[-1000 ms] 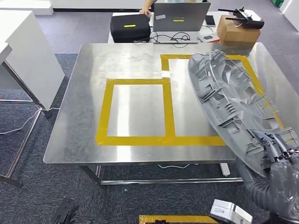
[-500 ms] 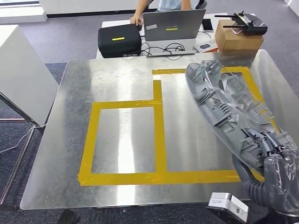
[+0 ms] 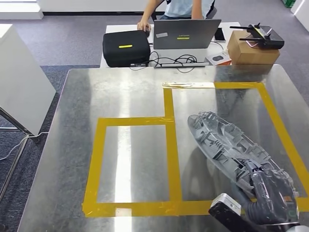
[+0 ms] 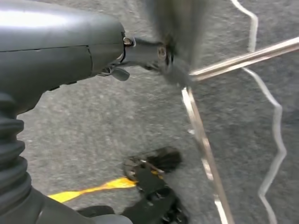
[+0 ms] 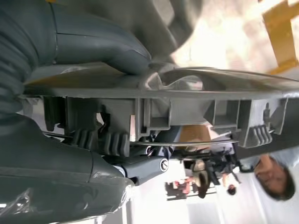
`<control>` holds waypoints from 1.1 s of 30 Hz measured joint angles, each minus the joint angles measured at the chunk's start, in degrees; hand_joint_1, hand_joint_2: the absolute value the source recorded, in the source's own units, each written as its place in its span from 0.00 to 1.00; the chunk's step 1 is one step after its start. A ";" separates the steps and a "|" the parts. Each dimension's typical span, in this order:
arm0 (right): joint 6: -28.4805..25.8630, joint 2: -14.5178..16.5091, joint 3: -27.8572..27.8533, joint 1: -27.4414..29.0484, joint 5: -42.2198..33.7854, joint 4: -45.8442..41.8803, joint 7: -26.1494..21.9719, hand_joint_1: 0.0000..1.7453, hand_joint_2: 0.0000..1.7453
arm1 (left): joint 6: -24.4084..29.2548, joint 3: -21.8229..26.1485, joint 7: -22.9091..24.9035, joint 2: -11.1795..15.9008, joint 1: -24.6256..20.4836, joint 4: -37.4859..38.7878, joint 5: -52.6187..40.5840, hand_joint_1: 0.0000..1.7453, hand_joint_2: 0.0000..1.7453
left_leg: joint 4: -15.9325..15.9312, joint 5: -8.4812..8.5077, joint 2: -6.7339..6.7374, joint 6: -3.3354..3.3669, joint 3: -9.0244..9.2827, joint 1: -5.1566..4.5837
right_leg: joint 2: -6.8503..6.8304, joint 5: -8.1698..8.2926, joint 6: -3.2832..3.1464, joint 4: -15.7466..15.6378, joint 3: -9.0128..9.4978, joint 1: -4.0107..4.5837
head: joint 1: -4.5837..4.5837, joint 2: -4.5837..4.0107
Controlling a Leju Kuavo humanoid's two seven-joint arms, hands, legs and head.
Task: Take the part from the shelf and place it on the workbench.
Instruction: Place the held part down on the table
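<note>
The grey ribbed plastic part is held tilted low over the steel workbench, inside the right-hand yellow tape rectangle. I cannot tell whether it touches the metal. My right hand grips its near end at the bench's front right. In the right wrist view the thumb presses one face of the part and dark fingers curl round its edge. My left hand hangs over the grey carpet, fingers stretched out and holding nothing.
A smaller yellow tape square marks the bench's left half. Behind the bench a desk carries a black case, a laptop and a cardboard box, with a person seated there. A white table stands at the left.
The whole picture has shifted as the camera came closer over the bench. The part has come down from a raised, tilted pose to a lower one over the right rectangle, still tilted in my right hand.
</note>
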 joint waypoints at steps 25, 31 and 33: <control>3.56 7.33 -2.20 2.41 4.45 3.38 -5.29 0.00 0.00 | 2.21 0.37 -0.61 2.63 -2.86 5.87 0.25 0.00 0.00 | -1.35 -0.05 0.85 -0.08 1.59 0.89 | 0.54 -0.73 0.39 2.43 -2.32 0.11 | -0.02 0.00; 1.23 6.76 -0.57 1.50 -0.17 3.33 -3.33 0.00 0.00 | 2.66 0.97 0.09 3.18 -3.49 6.32 0.34 0.00 0.00 | 0.19 -0.34 0.93 -1.97 0.62 2.08 | 0.19 3.94 2.94 -4.35 2.36 -1.60 | 0.14 0.00; 0.72 6.40 -0.08 1.22 -0.79 3.28 -3.07 0.00 0.00 | 2.72 1.11 0.13 3.37 -3.82 6.38 0.28 0.00 0.00 | 1.29 -0.37 0.47 -3.06 -0.24 2.01 | 0.40 4.04 2.66 -6.78 3.60 -1.67 | 0.24 0.00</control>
